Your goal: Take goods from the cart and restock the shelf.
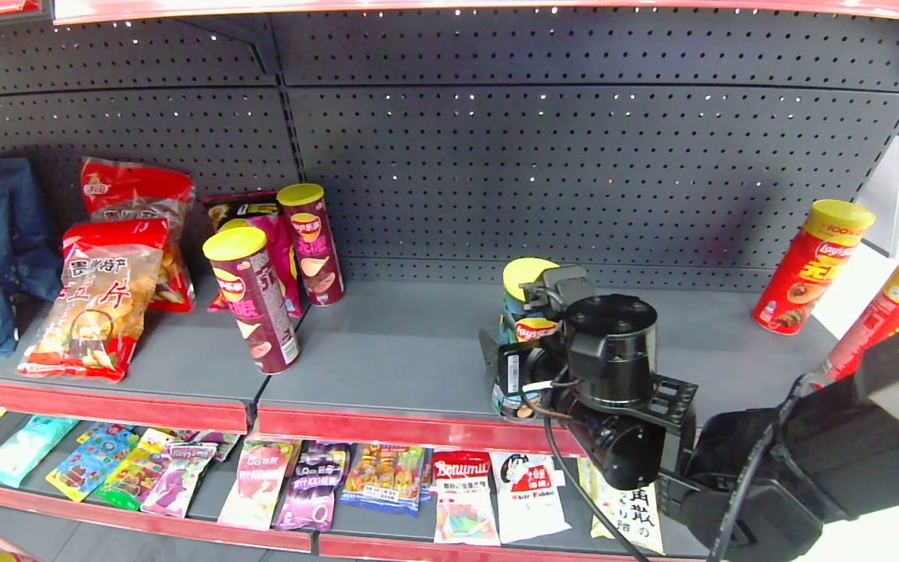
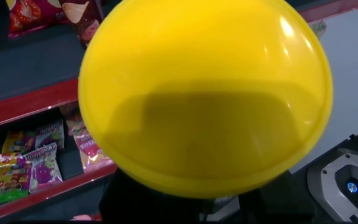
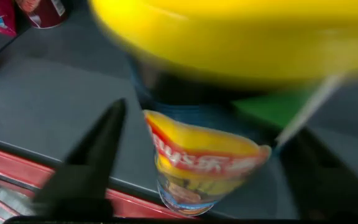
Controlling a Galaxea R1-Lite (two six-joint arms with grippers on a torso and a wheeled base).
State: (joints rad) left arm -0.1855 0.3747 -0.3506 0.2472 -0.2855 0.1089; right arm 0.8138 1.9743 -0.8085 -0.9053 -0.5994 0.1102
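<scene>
A blue-green chip can with a yellow lid (image 1: 526,275) stands near the front edge of the grey shelf board (image 1: 403,351). My right gripper (image 1: 516,359) is around it. In the right wrist view the can (image 3: 197,168) sits between the two dark fingers (image 3: 92,162), with a gap on each side, so the gripper (image 3: 204,155) is open. In the left wrist view, the yellow lid of another can (image 2: 204,93) sits right in front of the camera, held up off the floor by my left gripper, whose fingers are hidden under it.
Two purple chip cans (image 1: 254,308) and snack bags (image 1: 98,304) stand on the shelf's left part. Two red cans (image 1: 812,265) stand at the right end. Between them the board is bare except for the blue-green can. Small packets (image 1: 387,476) line the lower shelf.
</scene>
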